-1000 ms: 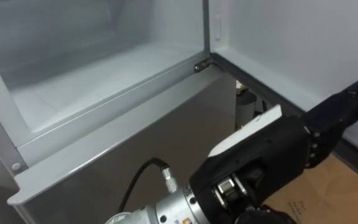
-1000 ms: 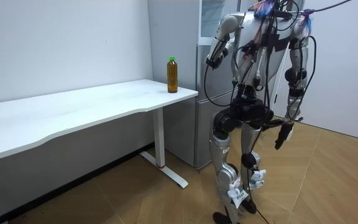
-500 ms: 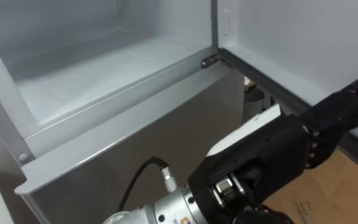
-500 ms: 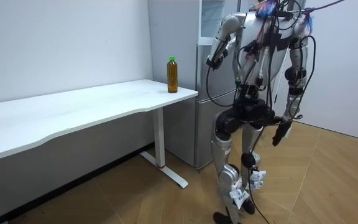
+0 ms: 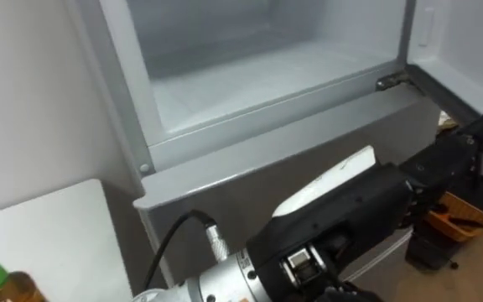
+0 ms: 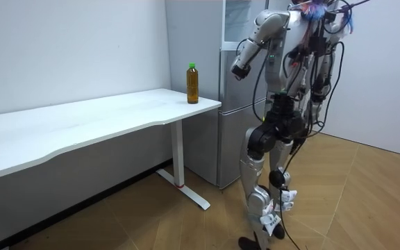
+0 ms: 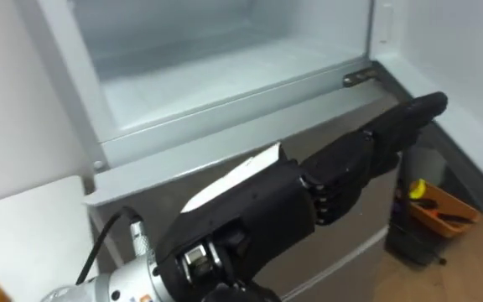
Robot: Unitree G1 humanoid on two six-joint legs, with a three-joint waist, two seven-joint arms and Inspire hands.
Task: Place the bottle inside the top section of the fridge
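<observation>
Since the bottle (image 6: 193,83) stands upright on the table (image 6: 103,114), near the end next to the fridge (image 6: 229,139), it is not yet in either hand and pickup comes first. It looks like a plastic drinks bottle w/ a green cap and brown liquid nearly up to the neck, so expect moderate weight for its size. Expect also a thin wall that gives under a hard squeeze and a smooth, probably slippery surface. Recommended hold: wrap round the mid-body, below the shoulder, thumb opposite the fingers. Do not lift by the cap; keep it upright in transit. The left hand (image 7: 292,201) is raised in front of the fridge's lower door, its fingers (image 7: 392,134) stretched straight and close together, holding nothing. The upper compartment (image 5: 258,75) is open w/ a bare shelf — ready to receive. Qty: bottle 1; table 1; fridge 1, w/ 1 open compartment; orange tray (image 7: 438,205) on a black box beside the fridge, 1 — contents too small to tell.
</observation>
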